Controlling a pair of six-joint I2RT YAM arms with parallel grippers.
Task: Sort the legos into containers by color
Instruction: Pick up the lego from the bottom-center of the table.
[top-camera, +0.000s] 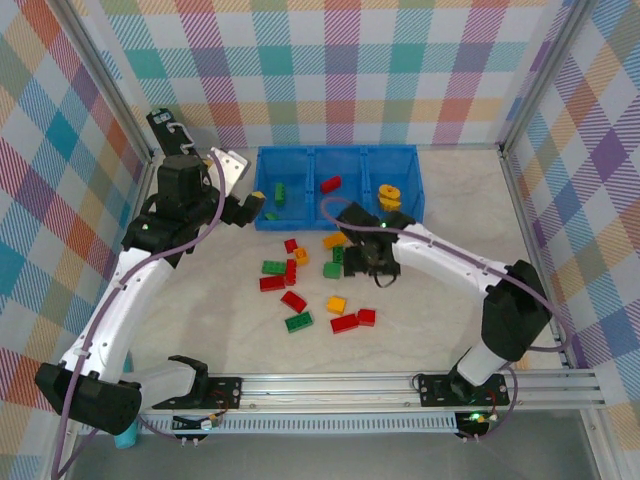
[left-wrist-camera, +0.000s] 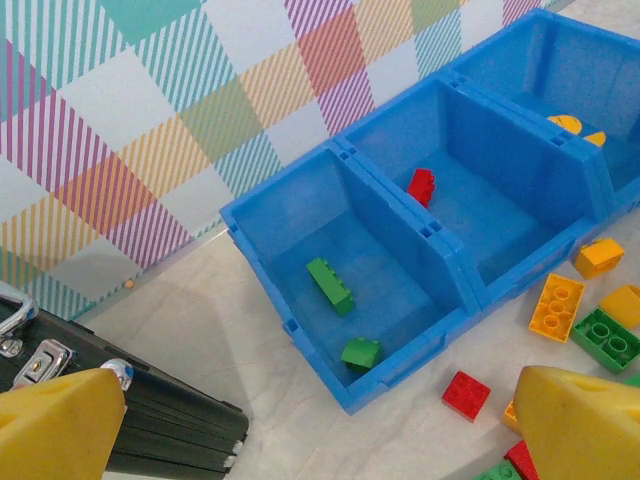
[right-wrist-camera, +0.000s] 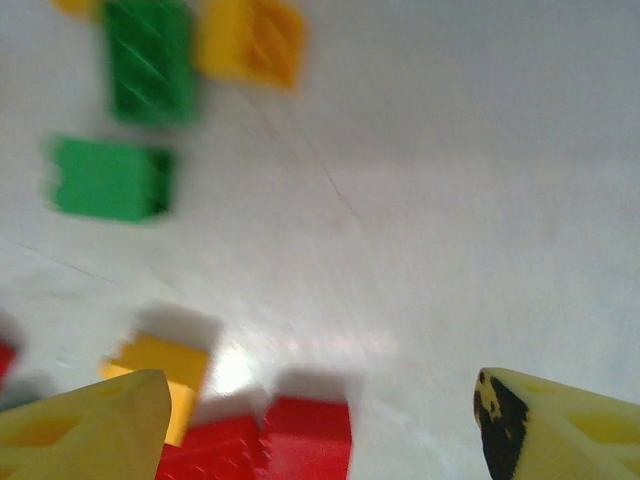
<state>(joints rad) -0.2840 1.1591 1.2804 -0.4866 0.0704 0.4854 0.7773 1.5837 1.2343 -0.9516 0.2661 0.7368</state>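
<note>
Pale tabletop (top-camera: 400, 340), studded red/grn/yel legos (top-camera: 293, 301), blue tray (top-camera: 335, 150), L end effector (left-wrist-camera: 320, 440) spread, R end effector (right-wrist-camera: 320, 430) spread

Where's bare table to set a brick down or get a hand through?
Free: the table right of the tray, between the right arm and the side wall; the patch between the left arm and the loose legos; the strip along the near rail. Crowded: the centre in front of the tray, where the legos lie around the right gripper.
</note>
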